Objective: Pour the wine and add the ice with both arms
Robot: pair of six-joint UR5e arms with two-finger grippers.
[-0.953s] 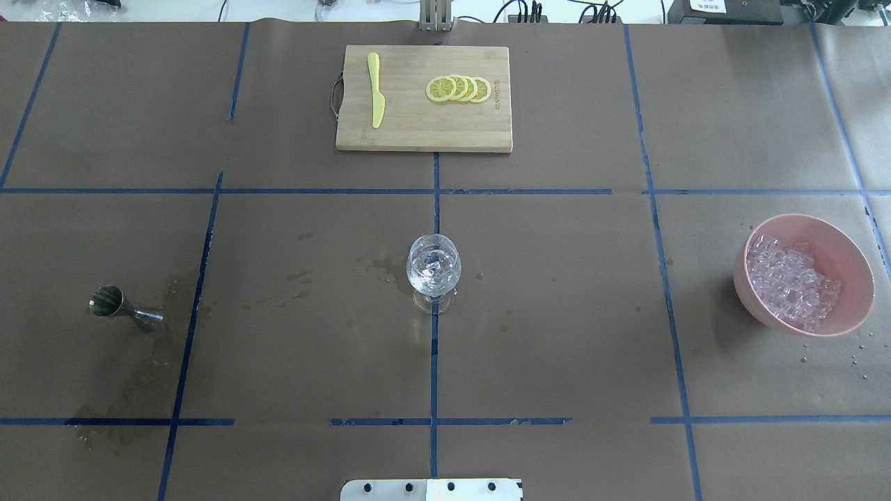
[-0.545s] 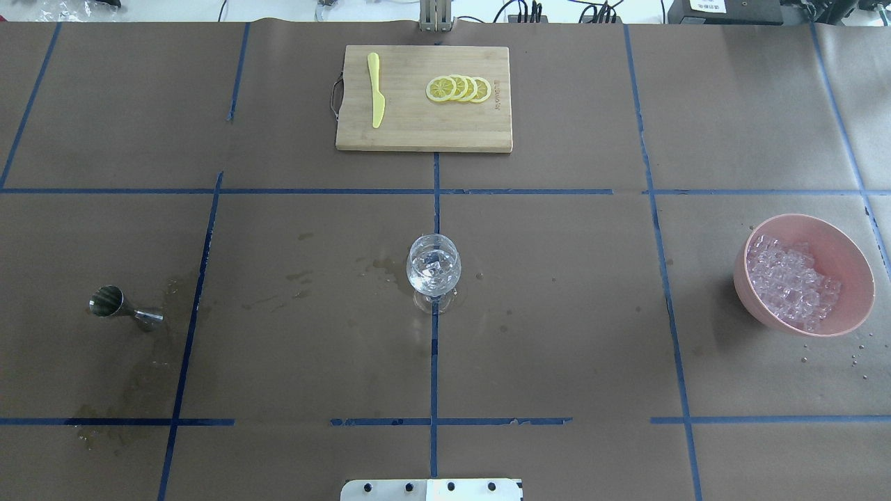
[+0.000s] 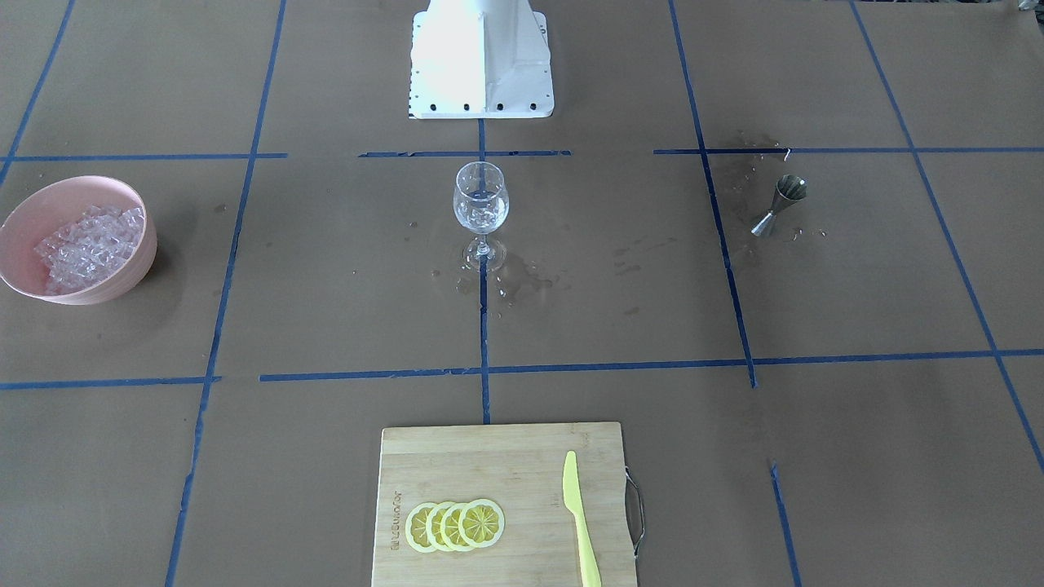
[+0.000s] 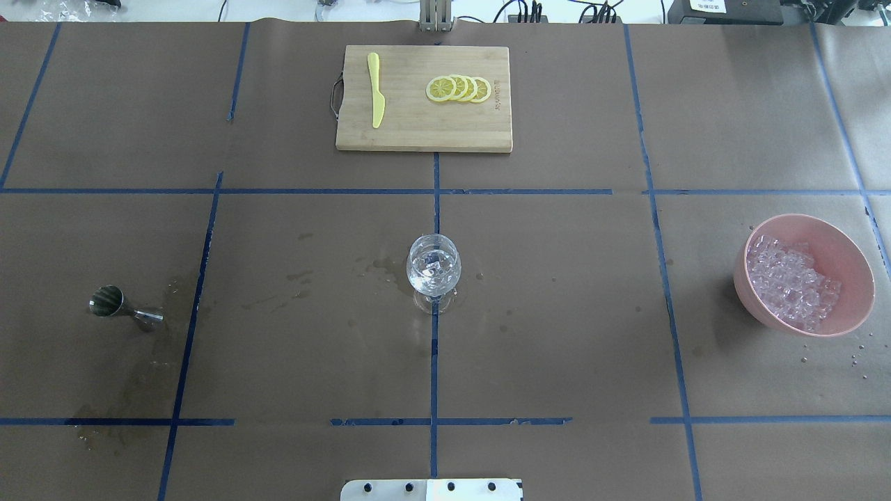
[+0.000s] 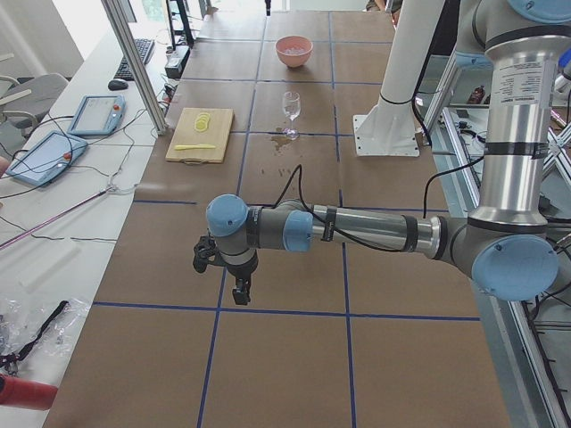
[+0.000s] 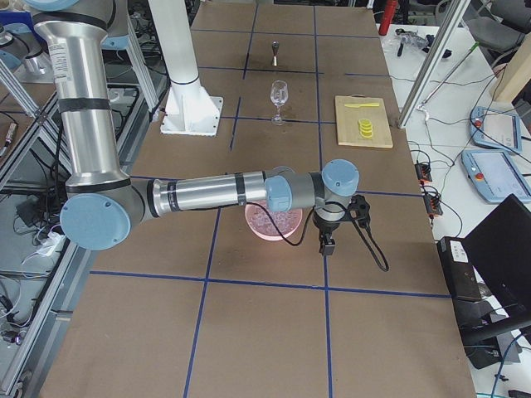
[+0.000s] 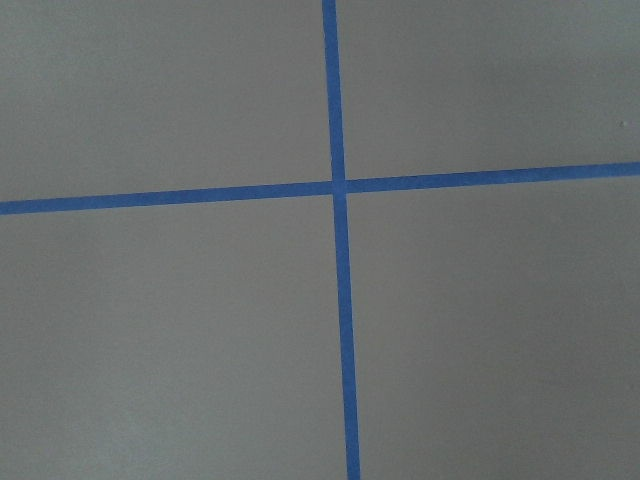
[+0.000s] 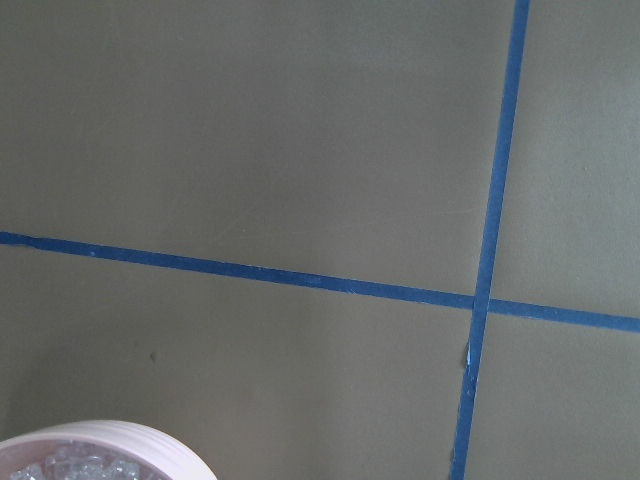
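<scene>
Jaws of left arm (image 5: 357,230) and right arm (image 6: 207,193) — we can't tell whether spread or pressed together. Ice (image 4: 790,282) heaps in pink bowl (image 4: 839,245) at right end of counter (image 4: 557,348); centre glass (image 4: 433,268) holds cubes (image 4: 433,261), seemingly wine (image 3: 481,218). We judge it's parking — lift right arm clear above bowl.

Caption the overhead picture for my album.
Wine glass holding ice at centre, pink bowl right, metal measuring cup left, cutting board with lemon slices behind.

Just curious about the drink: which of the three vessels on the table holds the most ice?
The pink bowl, heaped with ice cubes. The wine glass holds only a few, and the metal jigger shows none.
</scene>
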